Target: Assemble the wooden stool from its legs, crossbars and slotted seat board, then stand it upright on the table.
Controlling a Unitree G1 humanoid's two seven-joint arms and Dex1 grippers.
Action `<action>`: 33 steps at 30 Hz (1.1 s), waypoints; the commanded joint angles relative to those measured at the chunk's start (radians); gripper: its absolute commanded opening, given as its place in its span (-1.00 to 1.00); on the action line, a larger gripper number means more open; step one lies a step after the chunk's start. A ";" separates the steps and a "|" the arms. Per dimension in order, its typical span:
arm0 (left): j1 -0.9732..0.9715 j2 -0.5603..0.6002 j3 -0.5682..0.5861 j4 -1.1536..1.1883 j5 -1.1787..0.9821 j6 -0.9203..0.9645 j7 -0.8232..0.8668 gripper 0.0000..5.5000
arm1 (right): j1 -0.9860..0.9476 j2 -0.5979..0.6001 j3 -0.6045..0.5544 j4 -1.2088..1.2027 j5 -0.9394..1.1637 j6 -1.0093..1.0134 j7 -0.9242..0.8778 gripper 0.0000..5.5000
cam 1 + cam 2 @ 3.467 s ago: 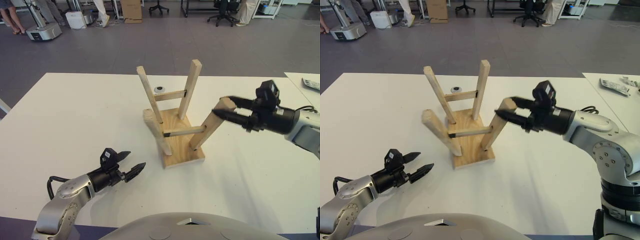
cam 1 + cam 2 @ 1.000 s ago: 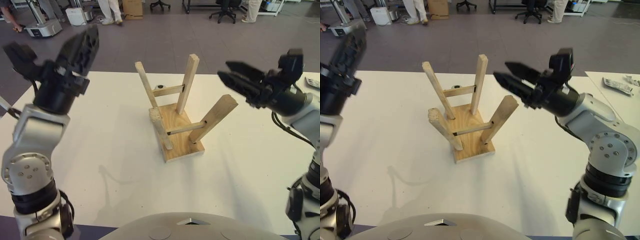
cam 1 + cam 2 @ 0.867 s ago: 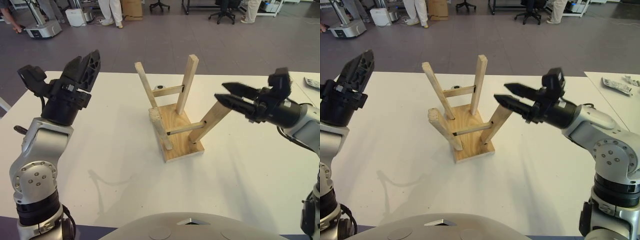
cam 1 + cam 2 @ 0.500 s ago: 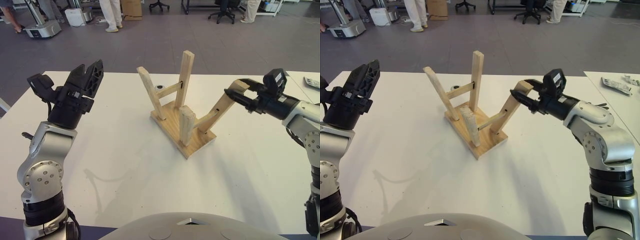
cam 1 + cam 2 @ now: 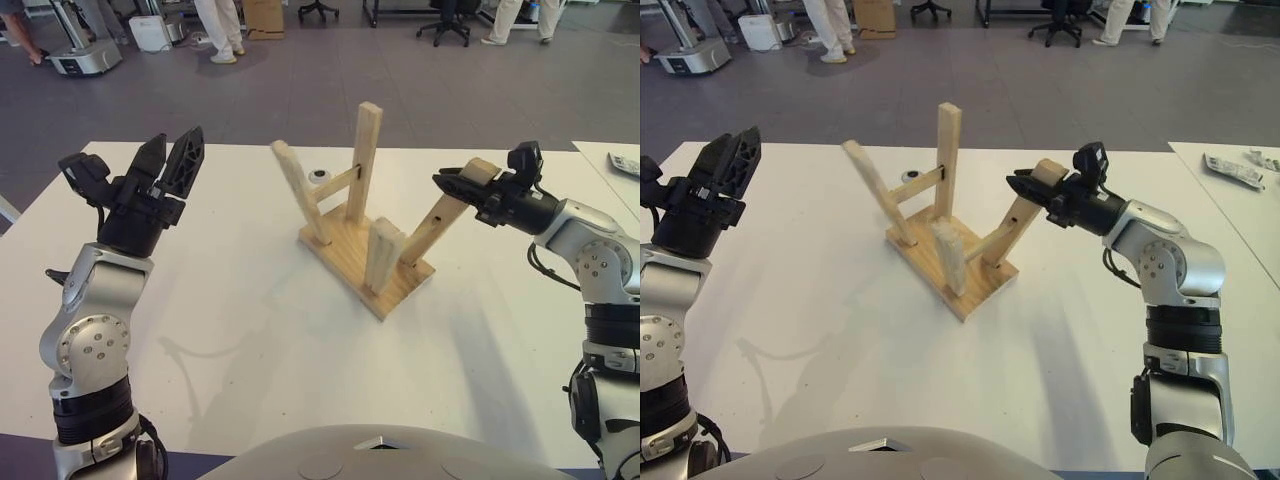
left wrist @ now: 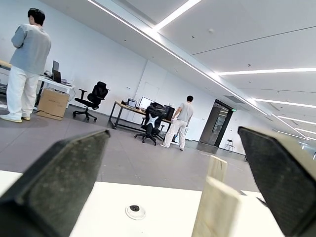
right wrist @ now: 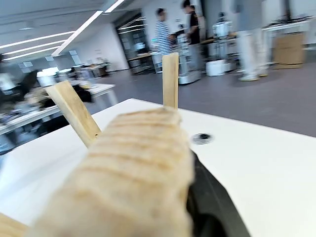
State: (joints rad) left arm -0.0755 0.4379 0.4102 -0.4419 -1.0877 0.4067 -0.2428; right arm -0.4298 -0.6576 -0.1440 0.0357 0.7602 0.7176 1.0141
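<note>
Swung round on its board since the earlier frames, the pale wooden stool (image 5: pixel 365 235) now has a different corner turned toward the camera. The left gripper (image 5: pixel 177 138), once low over the tabletop, has been lifted high. Its fingers (image 6: pixel 59 182) are spread wide with nothing between them, and the stool is well beyond their tips. The right gripper (image 5: pixel 1025 188) is set on the upper end of the slanted leg (image 5: pixel 440 215), which lies between its fingers (image 7: pixel 212 202) and looks to be pinched there. Assembly is judged as good as finished: four legs (image 5: pixel 362 160) are planted in the flat slotted seat board (image 5: pixel 405 290), and the crossbars (image 5: pixel 338 183) are seated between them. What is left is the flip, for the stool is upside down, board flat on the white table (image 5: pixel 230 330), legs in the air. Room for that is plentiful: bare tabletop lies below and ahead of the left fingers, and the near edge is well off. Less room is offered on the far side of both sets of fingers, where the table's far edge runs close behind the legs and a small round fitting (image 5: pixel 318 176) is set into the surface.
</note>
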 commanded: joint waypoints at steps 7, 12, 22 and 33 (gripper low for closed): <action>0.052 0.073 0.056 0.154 0.104 -0.003 -0.162 0.75 | -0.129 0.053 0.164 0.188 -0.190 -0.224 0.169 -0.43; 0.061 0.035 0.028 0.186 0.156 -0.020 -0.208 0.75 | -0.184 0.108 0.088 0.196 -0.152 -0.259 0.157 -0.04; -0.040 -0.041 0.110 0.304 0.082 0.033 -0.064 0.75 | -0.395 0.073 -0.273 0.247 0.077 -0.077 -0.161 -0.03; 0.016 0.190 -0.315 0.601 0.715 -0.184 -0.434 0.75 | 0.439 -0.030 0.048 -0.032 -0.360 -0.241 -0.132 -0.03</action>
State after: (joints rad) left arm -0.0169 0.5995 0.1529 0.0812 -0.4537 0.2825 -0.6249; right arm -0.0294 -0.6953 -0.1567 0.0552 0.4373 0.4916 0.8773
